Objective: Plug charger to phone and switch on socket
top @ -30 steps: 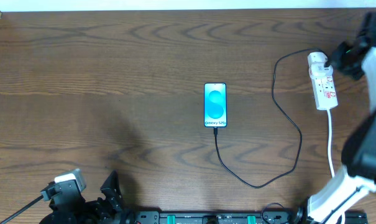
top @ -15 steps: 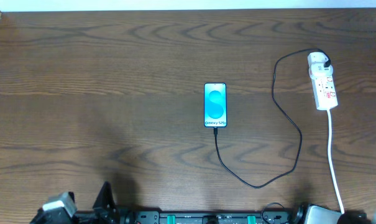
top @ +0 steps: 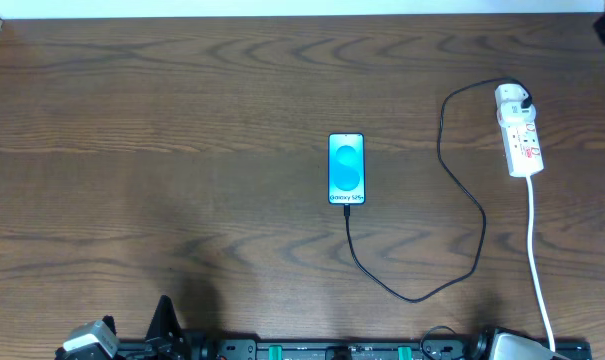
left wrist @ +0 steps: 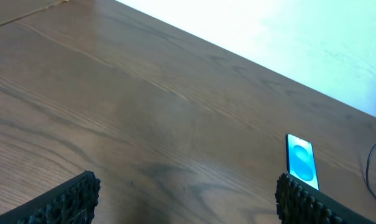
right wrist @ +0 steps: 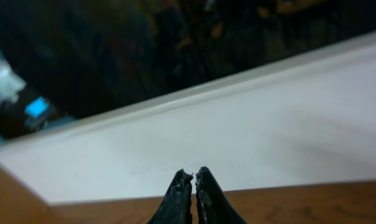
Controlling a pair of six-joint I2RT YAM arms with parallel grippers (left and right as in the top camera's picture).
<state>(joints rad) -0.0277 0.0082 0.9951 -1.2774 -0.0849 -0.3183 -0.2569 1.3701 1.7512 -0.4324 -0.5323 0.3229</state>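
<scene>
The phone (top: 346,168) lies face up at the table's middle, its blue-turquoise screen lit. The charger (top: 462,190), a thin black cable, runs from the phone's near end in a loop to its black adapter (top: 522,99), which sits in the white socket (top: 520,131) at the right. The phone also shows in the left wrist view (left wrist: 301,160). My left gripper (left wrist: 186,199) is open and empty, raised at the near left edge, far from the phone. My right gripper (right wrist: 192,177) is shut and empty, raised, facing the white wall beyond the table's far edge.
The socket's thick white cord (top: 535,250) runs down the right side toward the near edge. A white wall (left wrist: 312,37) borders the far side of the wooden table (top: 182,130). The arm bases sit along the near edge (top: 342,350).
My right arm has pulled away from the socket and left the overhead view. My left arm has shifted slightly toward the near left edge. Phone, charger and socket have not moved.
</scene>
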